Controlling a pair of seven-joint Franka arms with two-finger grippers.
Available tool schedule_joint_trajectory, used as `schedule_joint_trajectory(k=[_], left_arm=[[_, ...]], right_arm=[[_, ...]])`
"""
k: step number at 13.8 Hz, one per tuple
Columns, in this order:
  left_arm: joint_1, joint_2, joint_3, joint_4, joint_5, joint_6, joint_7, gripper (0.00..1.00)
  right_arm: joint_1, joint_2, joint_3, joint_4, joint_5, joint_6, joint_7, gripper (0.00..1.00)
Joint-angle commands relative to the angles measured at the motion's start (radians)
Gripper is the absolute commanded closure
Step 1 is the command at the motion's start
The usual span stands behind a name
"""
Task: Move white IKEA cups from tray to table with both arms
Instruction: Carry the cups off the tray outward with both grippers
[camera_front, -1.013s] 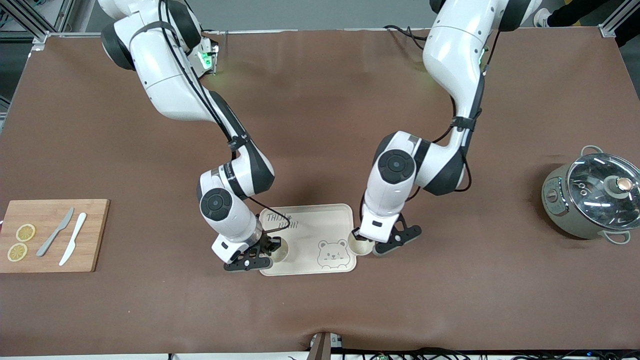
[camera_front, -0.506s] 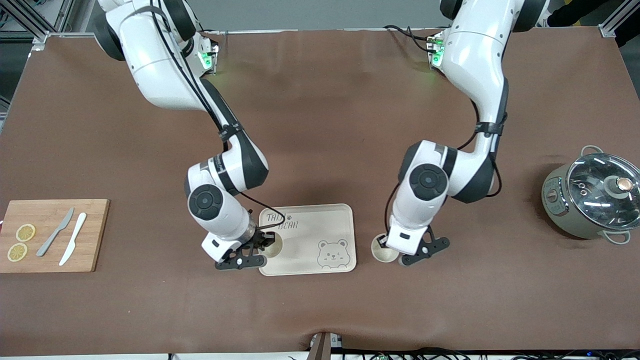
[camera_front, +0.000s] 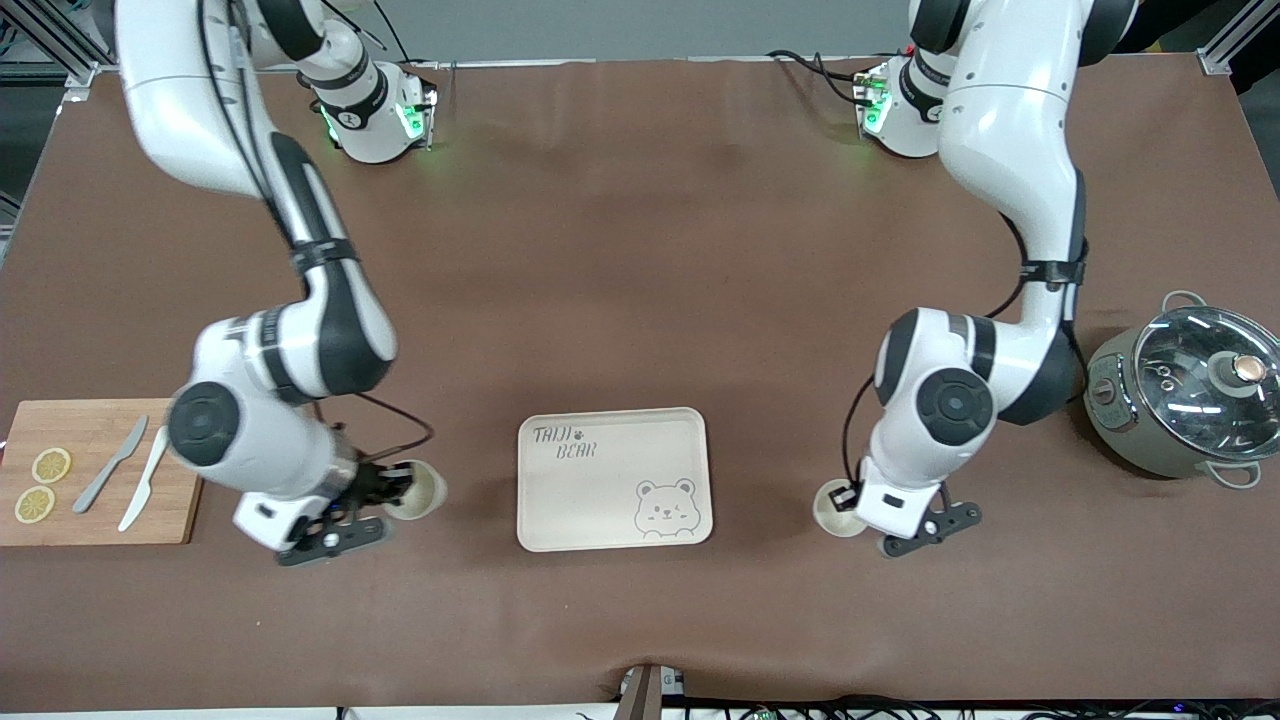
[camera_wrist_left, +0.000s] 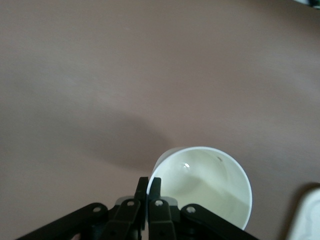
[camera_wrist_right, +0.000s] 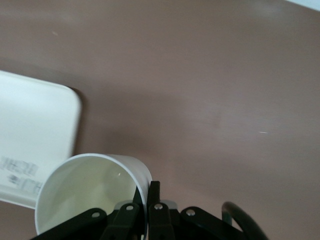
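Note:
Two white IKEA cups are each held by the rim. My right gripper (camera_front: 393, 489) is shut on the wall of one cup (camera_front: 418, 489) over the brown table, beside the cream bear tray (camera_front: 612, 440) toward the right arm's end. In the right wrist view its fingers (camera_wrist_right: 148, 194) pinch that cup's (camera_wrist_right: 85, 192) rim, one inside and one outside. My left gripper (camera_front: 851, 497) is shut on the other cup (camera_front: 832, 508), beside the tray toward the left arm's end. The left wrist view shows that gripper (camera_wrist_left: 148, 183) clamping the cup (camera_wrist_left: 205, 182) the same way.
A wooden cutting board (camera_front: 190, 420) with lemon slices (camera_front: 50, 465) and two knives (camera_front: 145, 478) lies at the right arm's end. A grey pot with a glass lid (camera_front: 1185, 395) stands at the left arm's end. The tray has nothing on it.
Both arms swung outward from the tray with their cups. The right one carried its cup off the tray toward the cutting board, the left one carried its cup from the tray's edge toward the pot.

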Motion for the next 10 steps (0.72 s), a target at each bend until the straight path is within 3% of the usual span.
schedule_joint_trajectory(k=[1,5,10], left_arm=[[0.057,-0.027,-0.01,-0.037,0.003,-0.016,0.064,1.0],[0.143,-0.02,-0.012,-0.048,0.003,-0.016,0.115,1.0],[0.237,-0.004,-0.015,-0.045,0.0,-0.013,0.132,1.0]], right_arm=[[-0.096,-0.045,0.024,-0.077,0.009,0.008,-0.164,1.0],[-0.167,-0.03,0.024,-0.078,0.041,0.034,-0.304,1.0],[-0.182,0.006,0.023,-0.113,0.043,0.129,-0.352,1.0]])
